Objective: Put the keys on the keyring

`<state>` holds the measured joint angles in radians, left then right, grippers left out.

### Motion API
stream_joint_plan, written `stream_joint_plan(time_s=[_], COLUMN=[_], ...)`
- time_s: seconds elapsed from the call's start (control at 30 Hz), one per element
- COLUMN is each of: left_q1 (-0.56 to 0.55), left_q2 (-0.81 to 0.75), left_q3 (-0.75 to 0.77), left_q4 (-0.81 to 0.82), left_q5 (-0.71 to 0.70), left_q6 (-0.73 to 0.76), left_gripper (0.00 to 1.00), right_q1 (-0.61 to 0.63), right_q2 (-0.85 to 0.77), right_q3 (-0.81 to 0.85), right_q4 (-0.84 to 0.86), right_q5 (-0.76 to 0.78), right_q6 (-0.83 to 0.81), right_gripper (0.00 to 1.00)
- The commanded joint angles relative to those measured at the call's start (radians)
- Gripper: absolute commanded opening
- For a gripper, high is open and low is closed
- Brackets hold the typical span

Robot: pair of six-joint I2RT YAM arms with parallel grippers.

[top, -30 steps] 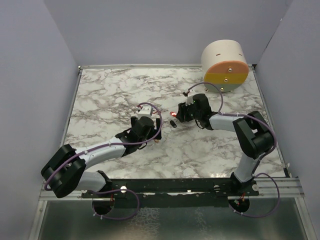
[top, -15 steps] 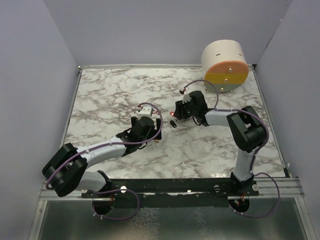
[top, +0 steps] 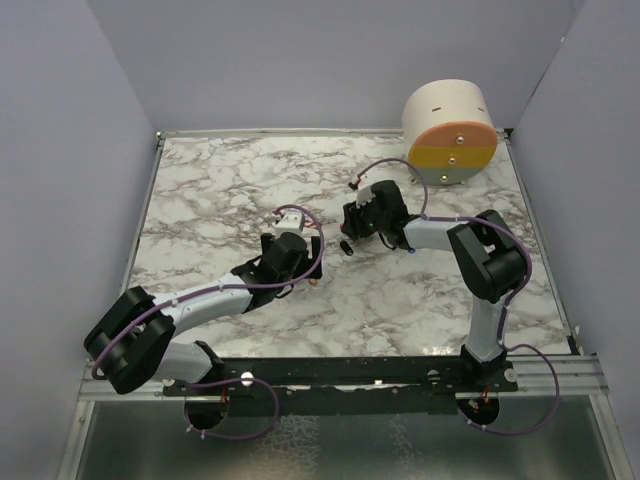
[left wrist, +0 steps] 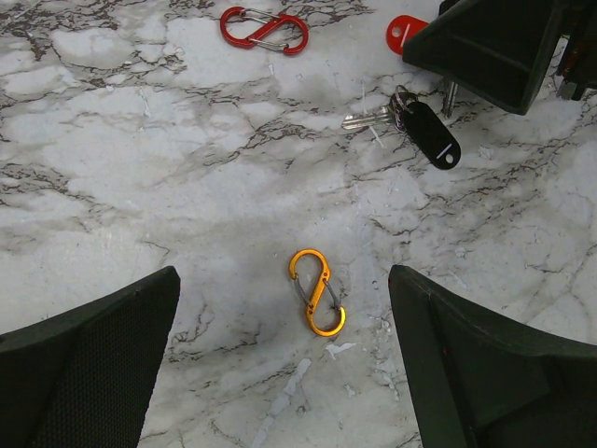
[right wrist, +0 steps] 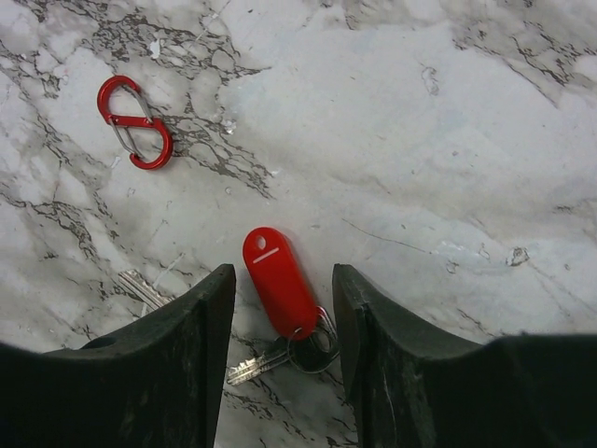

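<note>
A metal key on a red plastic tag (right wrist: 280,280) lies flat on the marble. My right gripper (right wrist: 283,271) is open, one finger on each side of the tag, with small gaps to it. A second key with a black tag (left wrist: 431,133) lies just beside it; in the top view this key (top: 345,246) shows in front of the right gripper (top: 350,228). The keyring parts lie apart: an orange S-shaped clip (left wrist: 316,292) and a red S-shaped clip (right wrist: 135,121). My left gripper (left wrist: 280,280) hangs wide open over the orange clip, holding nothing.
A cream cylinder with an orange and yellow face (top: 450,130) stands at the back right corner. Grey walls close in the marble table (top: 220,190) on three sides. The two grippers are close together near the table's middle.
The right gripper has moved left and a little farther back, over the red-tagged key, which it now hides in the top view. Its jaws have narrowed slightly. The left arm has not moved.
</note>
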<state>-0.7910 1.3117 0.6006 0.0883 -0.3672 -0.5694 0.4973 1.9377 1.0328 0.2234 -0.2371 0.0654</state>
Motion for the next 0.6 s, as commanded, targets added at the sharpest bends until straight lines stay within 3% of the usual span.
stream_joint_plan(time_s=[0.0,0.17,0.5,0.57], left_q1=[0.007,0.011,0.016,0.016], left_q2=[-0.026,-0.038,-0.04,-0.04], left_q3=[-0.012,-0.018,-0.022,-0.025], left_q4=[0.013,0.012,0.014,0.014], left_q5=[0.011,0.012,0.016,0.016], left_q6=[0.006,0.006,0.006,0.006], left_gripper=[0.96,0.96,0.96,0.96], right_q1=[0.025,0.031,0.035,0.035], right_q2=[0.049,0.062,0.054,0.039], right_q3=[0.019,0.017,0.014,0.007], right_q4=[-0.073,-0.084,-0.093,-0.083], right_q5=[-0.019,-0.006,0.024,0.028], right_q6=[-0.024,-0.024,-0.023,-0.022], right_gripper=[0.45,0.35,0.01,0.01])
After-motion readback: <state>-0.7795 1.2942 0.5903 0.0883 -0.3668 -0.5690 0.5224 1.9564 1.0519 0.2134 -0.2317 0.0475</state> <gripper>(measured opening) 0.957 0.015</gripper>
